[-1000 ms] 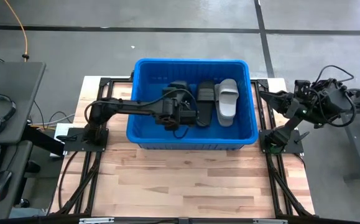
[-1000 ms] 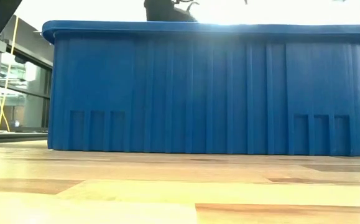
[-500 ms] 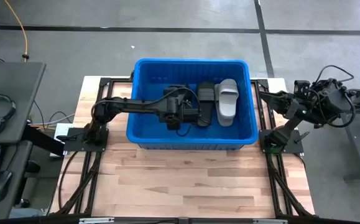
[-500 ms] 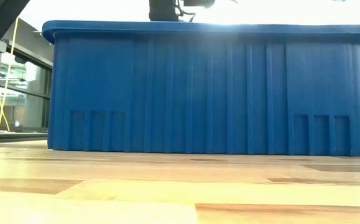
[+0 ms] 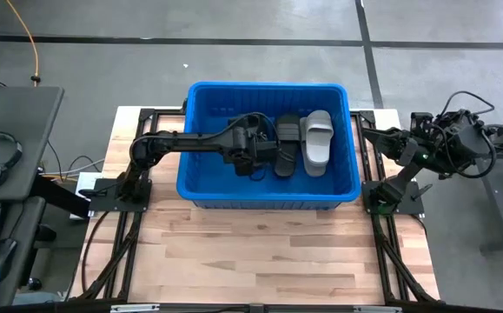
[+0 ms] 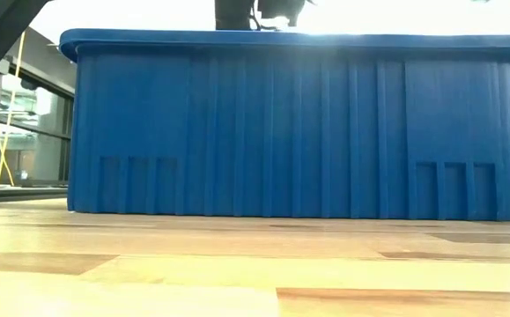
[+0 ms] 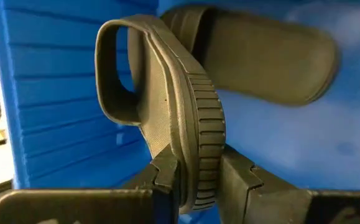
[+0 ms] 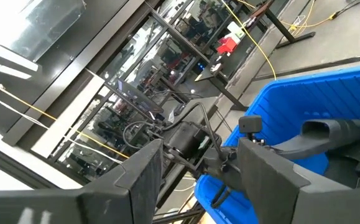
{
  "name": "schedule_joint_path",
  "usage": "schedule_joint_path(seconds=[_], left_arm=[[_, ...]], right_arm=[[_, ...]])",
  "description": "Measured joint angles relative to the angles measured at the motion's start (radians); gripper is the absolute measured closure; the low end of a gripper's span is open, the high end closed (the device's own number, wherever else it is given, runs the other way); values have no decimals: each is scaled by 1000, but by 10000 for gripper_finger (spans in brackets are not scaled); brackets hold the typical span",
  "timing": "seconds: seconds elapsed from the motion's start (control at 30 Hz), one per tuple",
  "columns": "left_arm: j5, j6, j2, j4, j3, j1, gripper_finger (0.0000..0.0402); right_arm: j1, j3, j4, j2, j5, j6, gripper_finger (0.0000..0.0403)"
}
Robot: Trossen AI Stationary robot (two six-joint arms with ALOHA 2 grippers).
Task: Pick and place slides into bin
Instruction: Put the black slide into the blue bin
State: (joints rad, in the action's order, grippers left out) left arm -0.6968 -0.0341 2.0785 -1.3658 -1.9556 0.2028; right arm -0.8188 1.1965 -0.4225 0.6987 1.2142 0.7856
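Nearly finished, by the look of it. Held on edge over the middle of the bin (image 5: 201,187): one black slide (image 7: 167,118), sole turned toward the wrist camera, wide strap arching off to one side. Pinched at its lower rim between the two fingers (image 7: 239,180) of the left hand (image 5: 260,155), closed firmly on the sole's ribbed edge. Not yet released, so this sandal counts as carried rather than placed, though already inside the bin's walls as seen from above.

Just beside it, toward the tabletop's right edge: another black slide (image 5: 287,143) lying flat on the bin floor, and next to that two light grey slides (image 5: 317,139), one lying partly on the other. All three done. Whether a further dark sandal lies under the left hand, cannot tell; arm and cables cover that patch.

No slides visible on the bare wood of the tabletop (image 5: 260,252) in front of the bin, nor along its side edges. Left to do, judging from this: lower or tip the held slide down beside the other three and let go.

Parked over the tabletop's right edge, close to the bin as seen from above: the right hand (image 8: 195,165), fingers spread, gripping nothing.
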Motion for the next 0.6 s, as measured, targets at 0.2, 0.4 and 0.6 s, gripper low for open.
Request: schedule_joint_path(seconds=[0.2, 0.4, 0.6], left_arm=[[26, 29, 0, 64, 0, -2, 350], [27, 29, 0, 73, 0, 0, 347], [28, 29, 3, 88, 0, 0, 347]], right_arm=[[0, 0, 0, 0, 0, 2, 206], [0, 0, 0, 0, 2, 1, 206], [0, 0, -1, 0, 8, 0, 206]])
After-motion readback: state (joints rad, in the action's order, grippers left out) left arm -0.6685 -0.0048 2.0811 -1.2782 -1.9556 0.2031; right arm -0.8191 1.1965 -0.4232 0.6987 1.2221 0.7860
